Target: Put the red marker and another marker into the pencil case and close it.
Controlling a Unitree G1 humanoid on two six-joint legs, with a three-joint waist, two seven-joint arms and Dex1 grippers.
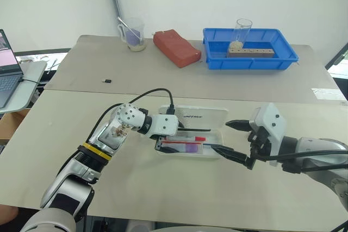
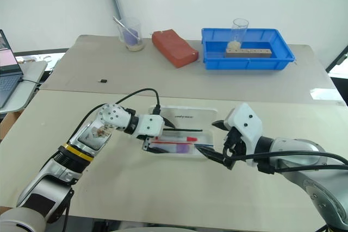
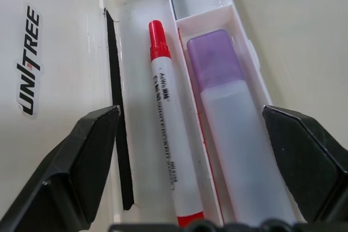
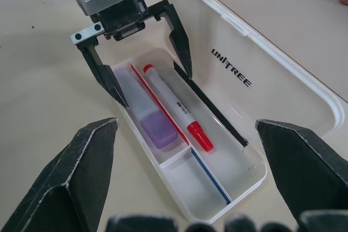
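Presently, the pencil case point(image 1: 193, 134) is found lying open on the front bench point(image 1: 163, 188), near its middle and clear of every bench edge but the back one, which its lid lies close to. Its lid point(image 4: 255, 74) is laid back flat on the far side, with black lettering facing up. Bare bench surface is seen in front of the case and to both sides of it.

Inside the tray of the case, the red marker point(image 3: 168, 129) is laid lengthwise in the wider compartment. The purple highlighter point(image 3: 234, 118) is laid in the compartment beside it, past a thin divider wall. A thin red stick point(image 4: 157, 104) is seen along that divider, and a thin blue stick point(image 4: 209, 175) is seen in the small end compartment. A black strip point(image 3: 117, 112) is seen along the hinge side.

The left pincer point(image 4: 144, 66) is positioned over one end of the case, its fingers spread wide, one to each side of the two markers. Nothing is gripped; whether the fingertips rest on the tray cannot be told.

The right pincer point(image 1: 231, 139) is held at the other end of the case, fully spread and empty. Its lower finger point(image 1: 231, 153) lies just beside the case corner.

On the rear bench, well apart, a blue tray point(image 1: 288, 52), a red brick-shaped block point(image 1: 176, 48) and a clear cup point(image 1: 133, 33) are placed.
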